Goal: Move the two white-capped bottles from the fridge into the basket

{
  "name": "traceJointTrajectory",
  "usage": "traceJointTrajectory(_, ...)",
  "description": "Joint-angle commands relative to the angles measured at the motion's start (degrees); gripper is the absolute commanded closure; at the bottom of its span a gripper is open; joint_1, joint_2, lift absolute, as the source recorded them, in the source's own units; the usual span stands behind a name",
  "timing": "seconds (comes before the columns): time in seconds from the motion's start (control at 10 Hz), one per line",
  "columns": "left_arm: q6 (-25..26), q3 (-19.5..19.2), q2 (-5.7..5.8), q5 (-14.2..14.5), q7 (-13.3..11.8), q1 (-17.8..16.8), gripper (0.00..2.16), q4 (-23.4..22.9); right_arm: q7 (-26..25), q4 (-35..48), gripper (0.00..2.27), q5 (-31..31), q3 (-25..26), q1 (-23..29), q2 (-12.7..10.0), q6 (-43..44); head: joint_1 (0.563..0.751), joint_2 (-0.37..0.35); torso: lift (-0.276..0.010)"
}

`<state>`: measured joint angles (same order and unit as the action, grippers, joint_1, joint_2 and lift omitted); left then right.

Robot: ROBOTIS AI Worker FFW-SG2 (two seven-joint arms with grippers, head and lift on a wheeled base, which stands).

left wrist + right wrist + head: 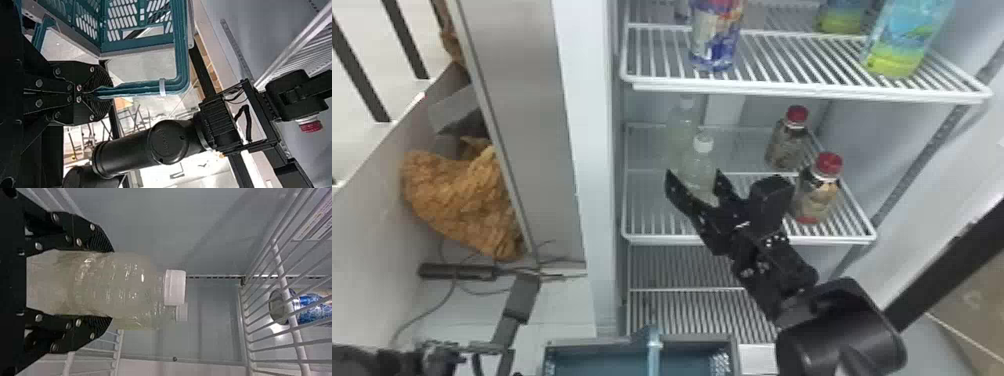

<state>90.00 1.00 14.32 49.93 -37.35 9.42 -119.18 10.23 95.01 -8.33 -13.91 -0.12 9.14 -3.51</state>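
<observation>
White over cloudy, pale yellow-green on the white-capped bottles (701, 172), left. Red over mottled brown on the red-capped bottles (814, 197), right. Patchy blue, red and cream on the left container (714, 42); blue running to lime on the near right bottle (902, 47). Teal on the basket (137, 44).

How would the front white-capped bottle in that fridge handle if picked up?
The front white-capped bottle seems full of pale liquid, so it is probably fairly heavy for its size. Its clear, plastic-looking wall may give slightly when squeezed. Being tall and narrow, it could tip if pushed near its cap.
</observation>
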Motion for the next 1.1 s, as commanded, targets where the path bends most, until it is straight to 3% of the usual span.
traceJointTrajectory(0.0,0.0,0.0,0.00,0.0,0.0,0.0,1.17,0.0,0.2,1.1,0.84,-0.1,0.5,0.3,0.0,0.0,0.695,-0.110,-0.260)
traceJointTrajectory(0.4,0.0,-0.1,0.00,0.1,0.0,0.0,1.17,0.0,1.5,8.7,0.84,-0.6,2.0,3.1,1.0,-4.9,0.695,-0.115,-0.260)
traceJointTrajectory(1.0,0.0,-0.4,0.00,0.0,0.0,0.0,1.17,0.0,3.7,24.5,0.84,-1.5,9.2,16.4,0.3,-10.3,0.695,-0.160,-0.260)
